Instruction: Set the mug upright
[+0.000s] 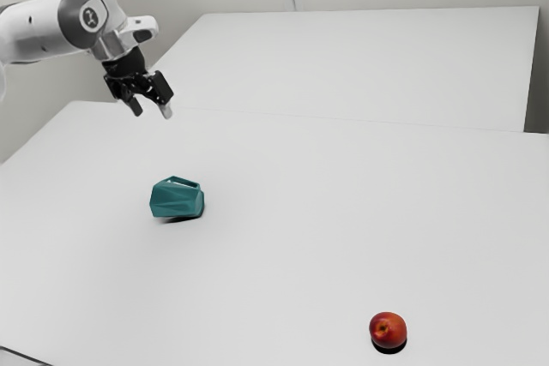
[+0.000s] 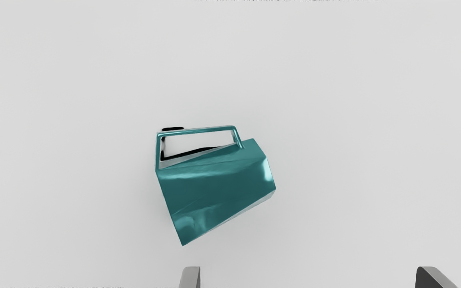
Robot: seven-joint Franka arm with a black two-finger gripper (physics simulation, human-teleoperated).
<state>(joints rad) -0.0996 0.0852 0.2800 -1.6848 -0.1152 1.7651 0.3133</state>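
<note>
So the mug [image 1: 177, 199] is lying on its side on the table [image 1: 283, 212], and the gripper [image 1: 151, 112] is hanging well clear of it, wide open and empty. Guessing it's lining up a grab; next move's calling for lowering and straddling the mug.

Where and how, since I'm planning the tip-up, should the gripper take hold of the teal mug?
Likely from above, the open gripper straddling the mug near its narrower end, just past the handle. The mug lies on its side, walls tapering that way, and the handle juts out sideways, where it could block a finger farther along.
</note>
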